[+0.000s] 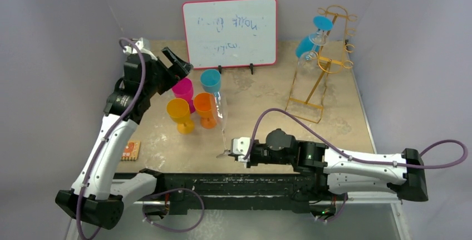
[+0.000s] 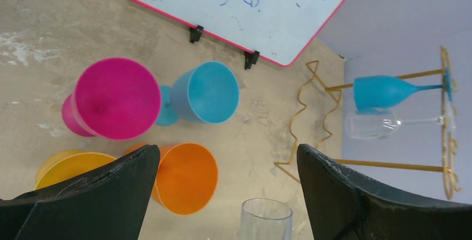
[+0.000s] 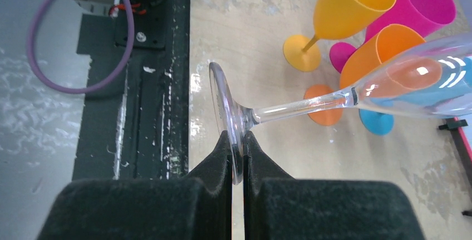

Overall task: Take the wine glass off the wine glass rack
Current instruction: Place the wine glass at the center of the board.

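My right gripper (image 3: 238, 140) is shut on the round foot of a clear wine glass (image 3: 295, 107). The glass (image 1: 220, 118) is held in the air, off the rack, near the table's front edge, its bowl leaning toward the coloured cups, with the right gripper (image 1: 236, 150) at its base. The gold wire wine glass rack (image 1: 320, 78) stands at the back right. A blue glass (image 1: 311, 39) and a clear glass (image 1: 308, 57) hang on it. My left gripper (image 1: 177, 64) is open and empty above the cups. In its view (image 2: 228, 150) the held glass's rim (image 2: 266, 218) shows below.
Magenta (image 1: 183, 91), blue (image 1: 211, 79), yellow (image 1: 179, 112) and orange (image 1: 205, 106) plastic goblets cluster left of centre. A red-framed whiteboard (image 1: 230, 31) stands at the back. A small orange block (image 1: 131, 150) lies at the left front.
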You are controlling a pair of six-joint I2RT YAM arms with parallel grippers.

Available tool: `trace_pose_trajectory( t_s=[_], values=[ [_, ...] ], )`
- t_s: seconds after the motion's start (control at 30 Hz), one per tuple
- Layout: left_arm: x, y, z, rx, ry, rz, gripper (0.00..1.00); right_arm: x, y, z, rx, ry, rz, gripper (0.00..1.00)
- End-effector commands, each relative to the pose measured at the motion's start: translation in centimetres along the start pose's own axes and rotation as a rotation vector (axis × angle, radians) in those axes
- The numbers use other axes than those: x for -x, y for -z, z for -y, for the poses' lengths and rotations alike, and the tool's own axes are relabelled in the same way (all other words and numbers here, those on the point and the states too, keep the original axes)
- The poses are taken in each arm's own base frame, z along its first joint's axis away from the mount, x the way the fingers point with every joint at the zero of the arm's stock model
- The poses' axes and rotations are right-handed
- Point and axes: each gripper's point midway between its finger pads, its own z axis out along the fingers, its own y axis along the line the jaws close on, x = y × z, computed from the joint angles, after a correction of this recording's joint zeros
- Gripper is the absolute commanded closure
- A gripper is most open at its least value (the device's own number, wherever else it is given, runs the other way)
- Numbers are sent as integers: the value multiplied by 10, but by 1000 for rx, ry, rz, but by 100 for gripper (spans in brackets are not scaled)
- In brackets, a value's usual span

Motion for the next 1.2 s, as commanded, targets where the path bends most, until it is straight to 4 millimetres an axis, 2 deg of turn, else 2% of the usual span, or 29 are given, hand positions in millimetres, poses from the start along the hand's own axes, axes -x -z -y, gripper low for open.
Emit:
trace_pose_trajectory(
  t_s=[0.0,0.07,0.13,0.23,0.4,0.53,0.67,0.83,1.03,1.17],
  values=[
    [-6,12,32,-245,30,-153,8,15,3,21,-126,125,33,100],
    [-8,11,32,-267,59,-176,11,20,11,23,-150,152,69,100],
    [-6,16,43,-336,72,-171,12,27,17,21,-144,185,121,100],
    [-15,21,55,-417,83,-231,13,30,23,16,-118,270,172,100],
    [-27,17,57,-445,90,-305,15,12,17,22,-127,419,84,100],
    [-31,20,61,-469,93,-346,16,8,13,30,-158,521,54,100],
    [-40,27,56,-461,41,-390,20,6,21,44,-235,596,25,100],
    [-58,30,45,-445,-21,-471,24,-4,25,48,-231,672,-42,100],
    [-59,38,55,-499,-101,-511,26,-9,23,47,-182,731,-96,100],
    [-61,38,47,-459,-150,-530,26,-10,27,49,-183,752,-117,100]
  ],
)
